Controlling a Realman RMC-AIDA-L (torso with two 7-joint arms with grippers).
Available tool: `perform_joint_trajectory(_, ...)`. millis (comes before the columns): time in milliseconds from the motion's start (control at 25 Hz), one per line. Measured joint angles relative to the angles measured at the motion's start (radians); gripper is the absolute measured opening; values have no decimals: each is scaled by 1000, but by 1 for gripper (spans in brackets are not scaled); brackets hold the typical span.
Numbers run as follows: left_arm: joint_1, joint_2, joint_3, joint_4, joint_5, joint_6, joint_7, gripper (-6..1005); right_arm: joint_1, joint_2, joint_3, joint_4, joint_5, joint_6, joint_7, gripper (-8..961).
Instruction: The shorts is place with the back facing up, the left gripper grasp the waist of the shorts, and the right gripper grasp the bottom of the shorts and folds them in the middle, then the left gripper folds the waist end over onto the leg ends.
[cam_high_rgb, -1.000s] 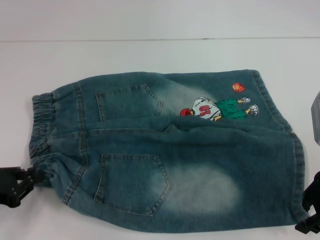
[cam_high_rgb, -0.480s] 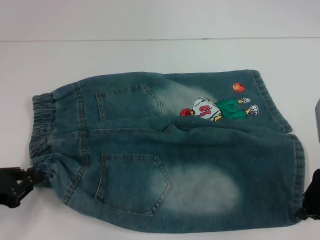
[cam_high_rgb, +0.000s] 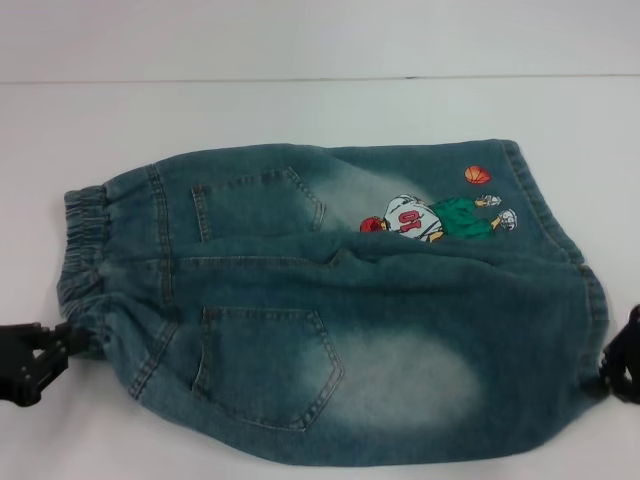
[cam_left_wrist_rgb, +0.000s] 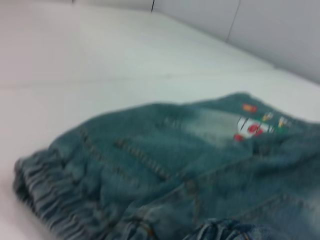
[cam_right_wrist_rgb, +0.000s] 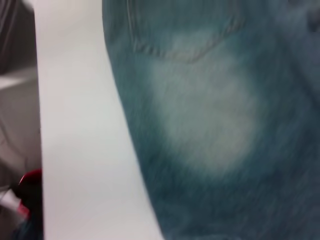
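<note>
Blue denim shorts (cam_high_rgb: 330, 300) lie back side up on the white table (cam_high_rgb: 300, 110), elastic waist (cam_high_rgb: 80, 260) to the left and leg hems to the right. A cartoon player print (cam_high_rgb: 430, 217) marks the far leg. My left gripper (cam_high_rgb: 60, 345) is shut on the near corner of the waist, which bunches toward it. At the right edge of the head view my right gripper (cam_high_rgb: 610, 375) is shut on the near leg's hem corner. The left wrist view shows the waist and the shorts (cam_left_wrist_rgb: 165, 160) from low down; the right wrist view shows the faded near leg (cam_right_wrist_rgb: 215, 110).
Bare white table surrounds the shorts, with a broad strip behind them. In the right wrist view the table's edge (cam_right_wrist_rgb: 37, 125) runs beside the near leg, and a red object (cam_right_wrist_rgb: 30, 180) lies beyond it.
Both grippers have moved slightly away from me, drawing the near edge of the shorts with them. The near hem corner has pulled up and the waist corner has tightened.
</note>
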Motion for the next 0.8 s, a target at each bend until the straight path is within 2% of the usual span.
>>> perform_joint_trajectory(160, -1, 2, -19, 1, -19, 12, -6, 165, -10, -1, 126, 2, 83, 13, -97, 36)
perform_joint_trajectory(320, -7, 1, -57, 4, -32, 14, -18, 168, -17, 4, 199, 12, 196, 108, -110, 36)
perform_joint_trajectory(480, -9, 0, -71, 1, -62, 6, -31, 171, -23, 6, 206, 64, 309, 216, -102, 36)
perform_joint_trajectory(800, -27, 0, -99, -1, -136, -42, -82, 178, -3, 6, 210, 177, 425, 444, -61, 36)
